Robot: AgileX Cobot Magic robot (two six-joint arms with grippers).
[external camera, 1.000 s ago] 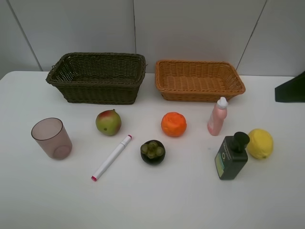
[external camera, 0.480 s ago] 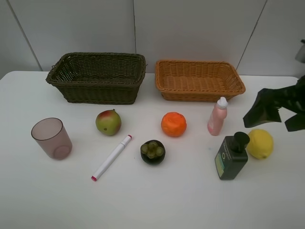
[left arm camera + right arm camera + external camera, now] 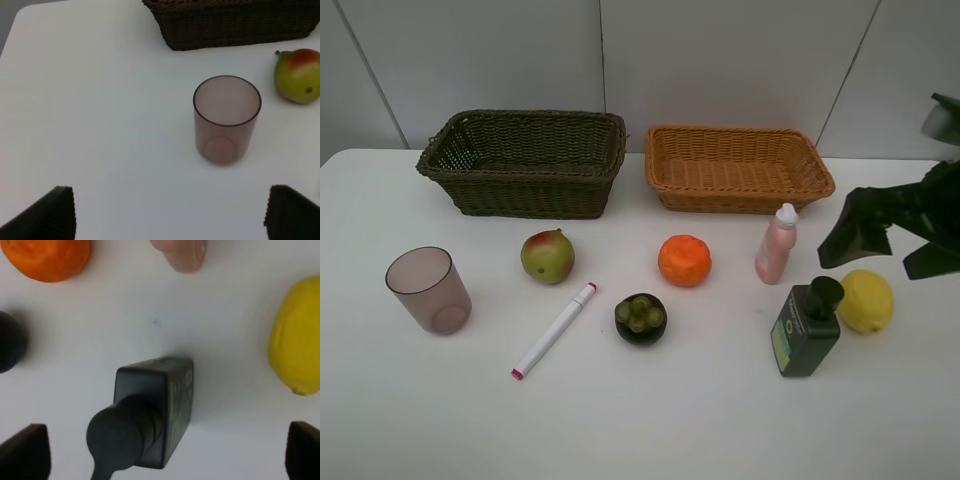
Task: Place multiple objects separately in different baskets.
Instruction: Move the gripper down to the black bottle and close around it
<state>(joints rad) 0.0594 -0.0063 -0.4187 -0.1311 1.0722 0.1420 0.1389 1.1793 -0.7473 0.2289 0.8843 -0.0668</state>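
Right tool point(image 3: 880, 258) is wide open and empty, hanging above the green bottle point(image 3: 807, 330). The pump head sits right under it between the fingers, the lemon point(image 3: 866, 300) is just off one finger, and the pink bottle point(image 3: 777, 245) and orange point(image 3: 685, 260) are a bit further ahead. My worry: the bottle stands upright with that spout sticking out, so a finger clipping the pump on the way down could tip it, or nudge the lemon and send it rolling across the bench. Left tool point(image 3: 169, 215) is wide and empty too, with the cup point(image 3: 227, 120) straight ahead of it — slick and thin-looking, so it might squirt out if pinched off-centre. Both baskets point(image 3: 740, 200) are well beyond the tools, nothing in them yet.
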